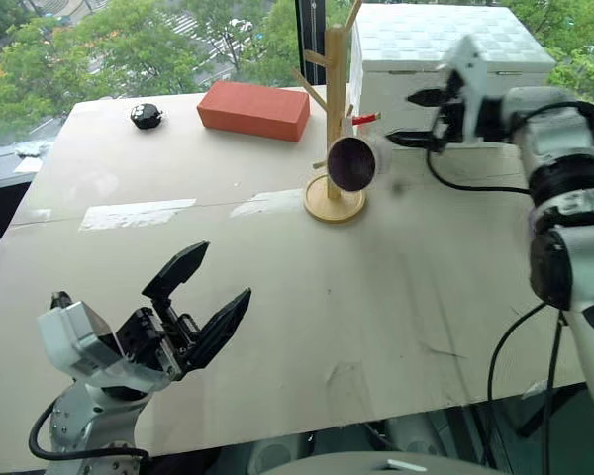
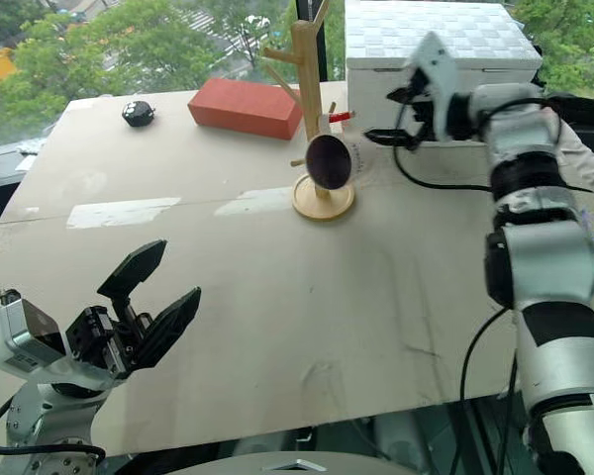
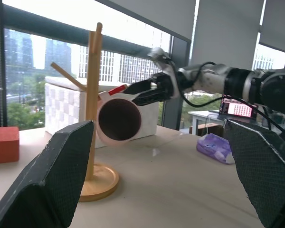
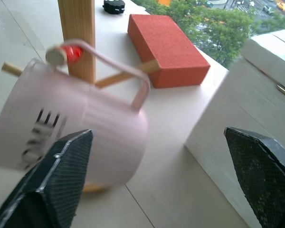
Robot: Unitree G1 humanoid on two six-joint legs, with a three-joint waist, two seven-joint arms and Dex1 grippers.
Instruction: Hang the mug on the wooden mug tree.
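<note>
The pale pink mug point(image 1: 354, 163) hangs by its loop handle on the red-tipped peg point(image 4: 71, 53) of the wooden mug tree point(image 1: 334, 99), tilted with its dark inside facing the table's front. The tree stands on its round base point(image 1: 334, 205) at the middle back of the table. My right gripper point(image 1: 408, 119) is just to the right of the mug, open, with nothing between its fingers and apart from the mug. My left gripper point(image 1: 218, 277) hovers open over the table's front left, pointing toward the tree.
A red brick point(image 1: 254, 109) lies behind and left of the tree. A white box point(image 1: 445, 59) stands at the back right, close behind my right gripper. A small black object point(image 1: 146, 116) sits at the far left back. A purple packet point(image 3: 216, 147) lies on the table's right side.
</note>
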